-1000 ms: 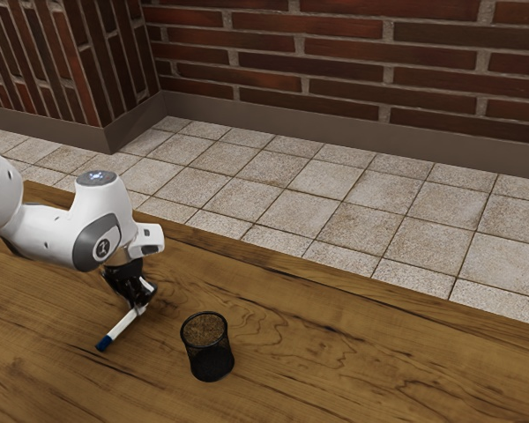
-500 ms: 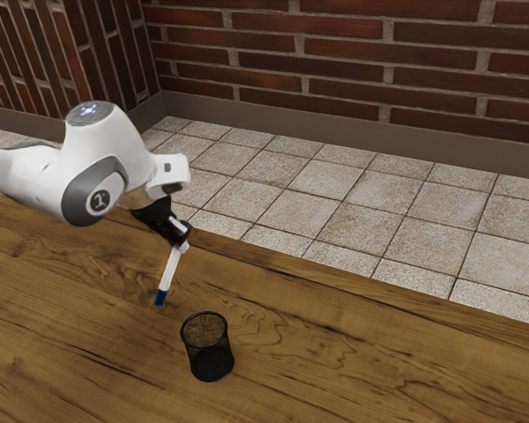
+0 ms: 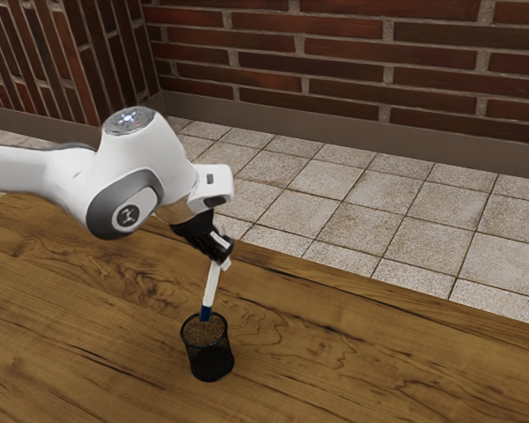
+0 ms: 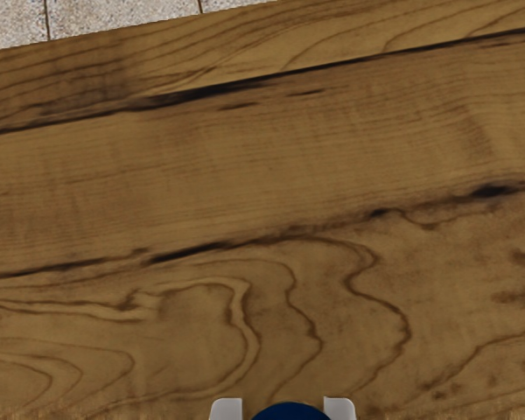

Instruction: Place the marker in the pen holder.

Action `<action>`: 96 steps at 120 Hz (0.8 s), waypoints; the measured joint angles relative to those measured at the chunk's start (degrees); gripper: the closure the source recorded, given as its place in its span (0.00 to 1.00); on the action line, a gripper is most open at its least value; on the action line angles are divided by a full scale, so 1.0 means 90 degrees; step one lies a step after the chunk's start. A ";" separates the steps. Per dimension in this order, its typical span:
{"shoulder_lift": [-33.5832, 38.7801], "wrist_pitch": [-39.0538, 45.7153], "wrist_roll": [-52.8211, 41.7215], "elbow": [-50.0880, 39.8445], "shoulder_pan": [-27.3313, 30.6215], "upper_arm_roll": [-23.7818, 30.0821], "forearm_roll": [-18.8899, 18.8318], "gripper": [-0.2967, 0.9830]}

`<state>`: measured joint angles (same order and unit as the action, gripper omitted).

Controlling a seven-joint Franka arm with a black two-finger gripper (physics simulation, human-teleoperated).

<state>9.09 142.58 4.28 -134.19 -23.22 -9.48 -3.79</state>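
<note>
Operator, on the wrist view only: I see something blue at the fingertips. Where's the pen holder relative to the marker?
Observer: The black mesh pen holder stands upright on the wooden table, lower than the gripper.
Operator: Which end of the marker points down?
Observer: The blue end; the marker's white barrel slants up to the gripper.
Operator: Is it in?
Observer: The blue end overlaps the holder's rim in the exterior view; I can't tell whether it has entered.

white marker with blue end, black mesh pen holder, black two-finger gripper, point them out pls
White marker with blue end (image 3: 212, 286): exterior view, on its white barrel.
Black mesh pen holder (image 3: 211, 359): exterior view, on its side wall.
Black two-finger gripper (image 3: 223, 260): exterior view, between its fingertips.
</note>
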 joint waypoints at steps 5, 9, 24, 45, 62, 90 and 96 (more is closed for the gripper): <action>-0.0011 -0.0018 0.0066 -0.0036 0.0001 -0.0002 0.0002 0.83; -0.0033 -0.0031 0.0116 -0.0070 0.0002 -0.0002 0.0003 0.83; -0.0201 -0.0061 0.0299 -0.0148 0.0002 -0.0001 0.0003 0.83; -0.0336 -0.0069 0.0538 -0.0293 -0.0082 0.0010 0.0009 0.83; -0.0341 -0.0069 0.0741 -0.0585 -0.0106 0.0011 0.0009 0.82; -0.0106 -0.0068 0.0790 -0.0615 -0.0127 0.0030 0.0149 0.51; 0.0162 -0.0363 0.0694 -0.0102 -0.0084 0.0078 0.0052 0.45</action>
<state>10.54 139.31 10.52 -135.11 -23.97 -8.78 -3.32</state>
